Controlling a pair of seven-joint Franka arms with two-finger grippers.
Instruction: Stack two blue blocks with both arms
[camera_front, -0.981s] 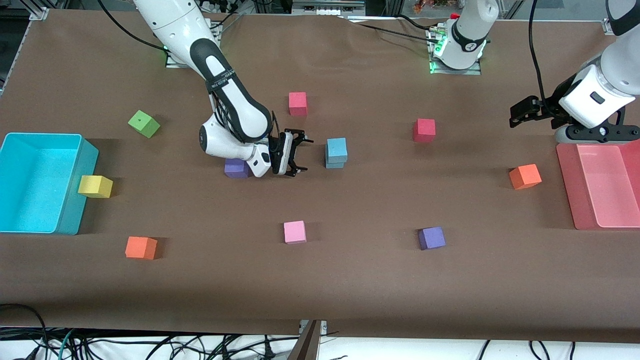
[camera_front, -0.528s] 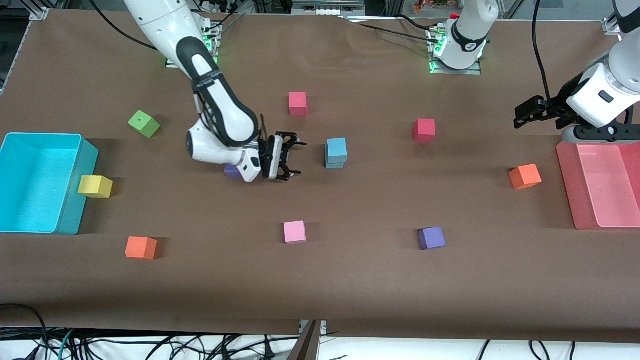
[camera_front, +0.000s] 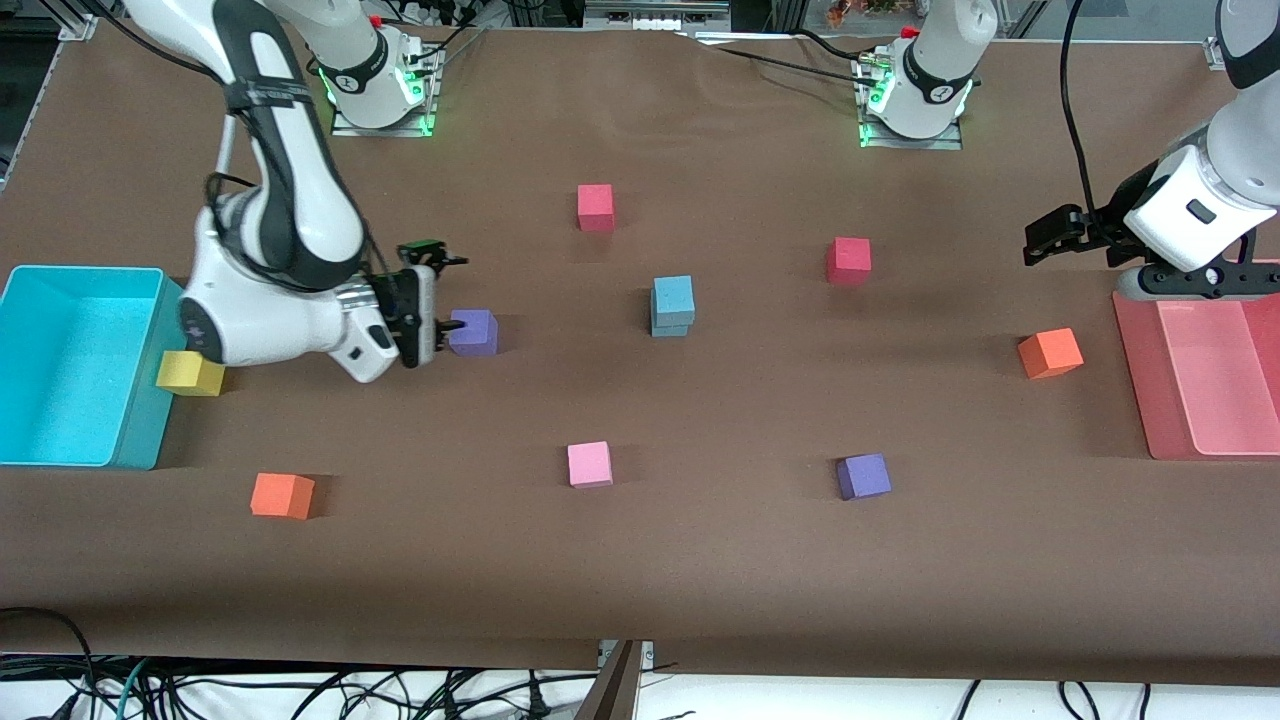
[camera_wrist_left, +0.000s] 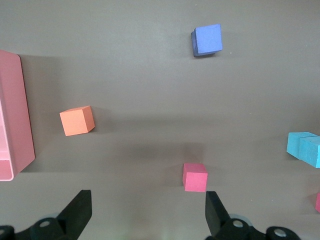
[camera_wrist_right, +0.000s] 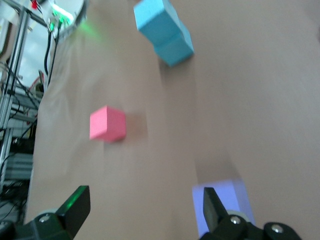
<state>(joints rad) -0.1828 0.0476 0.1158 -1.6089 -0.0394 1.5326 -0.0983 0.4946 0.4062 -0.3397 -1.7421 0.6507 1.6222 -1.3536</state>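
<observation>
The two light blue blocks (camera_front: 673, 305) stand stacked one on the other near the table's middle; the stack also shows in the right wrist view (camera_wrist_right: 162, 31) and the left wrist view (camera_wrist_left: 305, 149). My right gripper (camera_front: 447, 298) is open and empty, well away from the stack toward the right arm's end, with a purple cube (camera_front: 475, 332) by one fingertip. In the right wrist view the gripper (camera_wrist_right: 142, 212) holds nothing. My left gripper (camera_front: 1035, 240) is open and empty over the table beside the pink tray (camera_front: 1135, 380), and waits; its wrist view (camera_wrist_left: 147, 215) shows bare table between the fingers.
A cyan bin (camera_front: 85, 270) with a yellow cube (camera_front: 190, 372) against it stands at the right arm's end. Scattered cubes: two red (camera_front: 595, 207) (camera_front: 848, 260), pink (camera_front: 589, 464), two purple (camera_front: 863, 476), two orange (camera_front: 281, 495) (camera_front: 1050, 352).
My right arm has swung away from the blue stack toward its own end of the table, gripper still open, uncovering a purple cube. The left arm has barely shifted.
</observation>
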